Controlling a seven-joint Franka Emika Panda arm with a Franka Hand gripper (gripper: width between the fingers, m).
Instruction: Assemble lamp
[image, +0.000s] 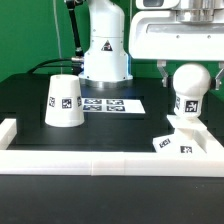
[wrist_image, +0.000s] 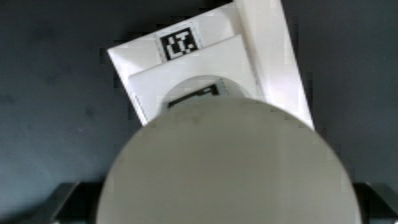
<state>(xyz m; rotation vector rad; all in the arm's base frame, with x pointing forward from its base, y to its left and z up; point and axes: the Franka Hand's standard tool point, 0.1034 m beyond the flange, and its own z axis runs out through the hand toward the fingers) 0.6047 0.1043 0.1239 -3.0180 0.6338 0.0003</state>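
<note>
The round bulb (image: 190, 82) stands upright on its short tagged stem on the flat angular base (image: 176, 142) at the exterior view's right. My gripper (image: 189, 74) hangs over it, a finger on each side of the bulb's upper part closed on it. In the wrist view the bulb (wrist_image: 222, 165) fills the space between the dark fingers (wrist_image: 68, 203), with the base (wrist_image: 196, 60) and its tag beyond. The truncated-cone shade (image: 65, 101) stands alone at the exterior view's left.
The marker board (image: 112, 103) lies flat between the shade and the bulb. A raised white wall (image: 100, 167) runs along the front and both sides of the black table. The robot pedestal (image: 105, 50) stands at the back.
</note>
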